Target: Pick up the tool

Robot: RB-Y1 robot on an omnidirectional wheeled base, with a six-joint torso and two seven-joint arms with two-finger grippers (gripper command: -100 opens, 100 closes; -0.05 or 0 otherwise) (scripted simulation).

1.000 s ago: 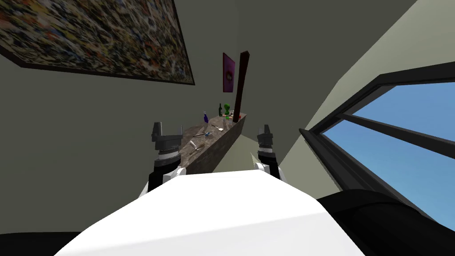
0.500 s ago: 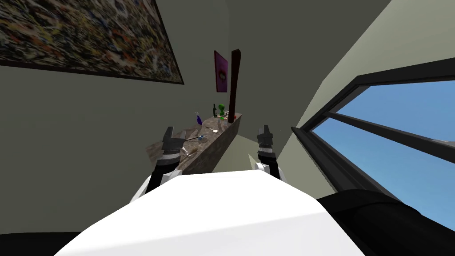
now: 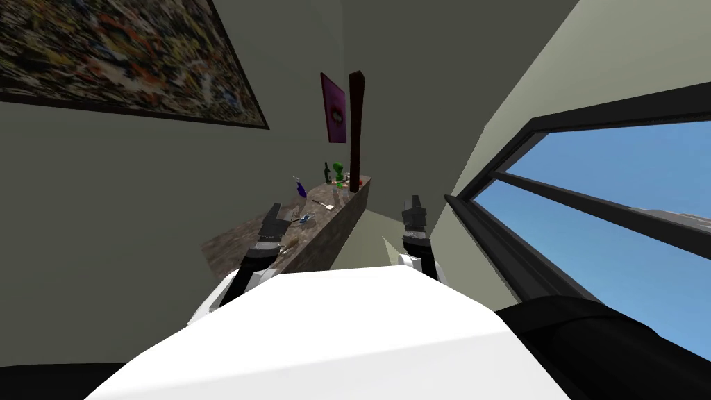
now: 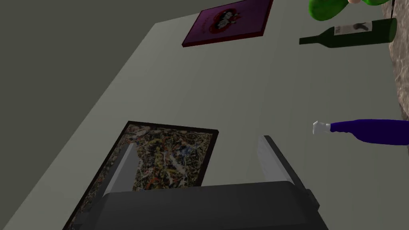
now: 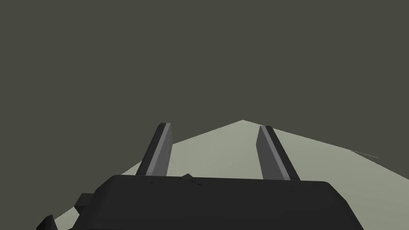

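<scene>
A stone-topped counter [image 3: 229,251] runs along the wall ahead on my left. Small tools lie on it: a thin dark one with a blue end [image 3: 305,219], a pale one [image 3: 323,203] farther back, and another [image 3: 289,244] near my left wrist. My left gripper [image 3: 275,212] hangs over the counter's near part, just short of the blue-ended tool. Its fingers stand open and empty [image 4: 195,157], pointing at the wall. My right gripper [image 3: 415,202] is raised off the counter's right side, open and empty [image 5: 215,145].
At the counter's far end stand a blue bottle [image 3: 299,187], a dark green bottle [image 3: 326,172], a green object [image 3: 338,169] and a tall dark red post [image 3: 355,132]. A large window [image 3: 597,208] fills the right wall. The blue bottle [image 4: 371,131] is well beyond my left hand.
My view has swung, so the counter now sits further left and more of its near end shows. My left gripper has dropped and reached forward over the counter. The right arm has held still.
</scene>
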